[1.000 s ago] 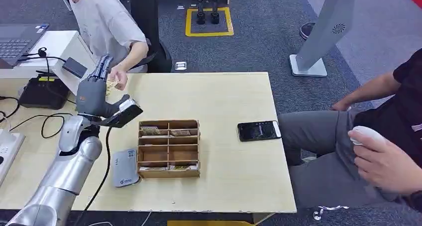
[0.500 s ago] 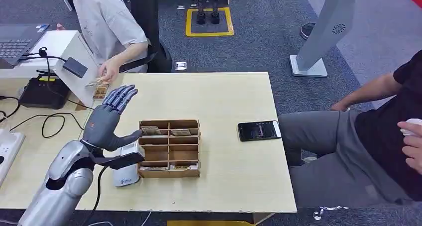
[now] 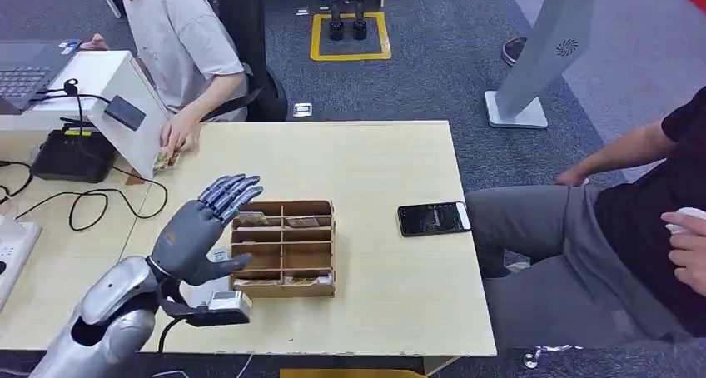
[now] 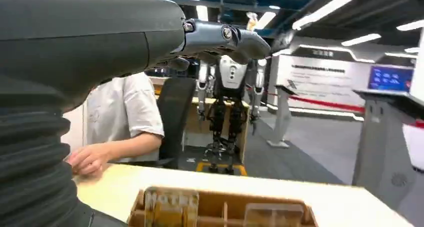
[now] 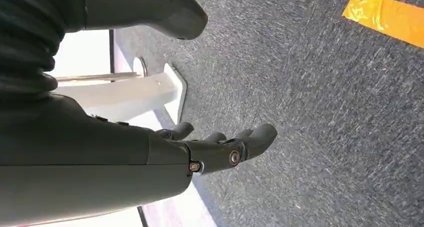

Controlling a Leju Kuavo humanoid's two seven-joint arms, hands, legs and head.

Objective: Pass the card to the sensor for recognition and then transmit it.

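My left hand [image 3: 202,231] hovers empty with fingers spread over the left edge of the wooden compartment box [image 3: 284,249]; its fingers [image 4: 225,37] reach out above the box [image 4: 220,214]. Several cards [image 3: 252,220] stand in the box's slots. The white card sensor [image 3: 196,292] lies left of the box, mostly hidden under my wrist. At the table's back left a person's hand [image 3: 176,135] rests on a card [image 3: 165,160]. My right hand [image 5: 220,149] hangs over grey carpet, holding nothing, fingers loosely out.
A black phone [image 3: 433,218] lies on the table right of the box. Cables [image 3: 91,201], a black device [image 3: 62,155] and a white box [image 3: 108,87] crowd the left. A second person [image 3: 633,228] sits close to the table's right edge.
My left hand has swung from the back left, beside the person's hand, forward to the box. The person has lowered the card to the table.
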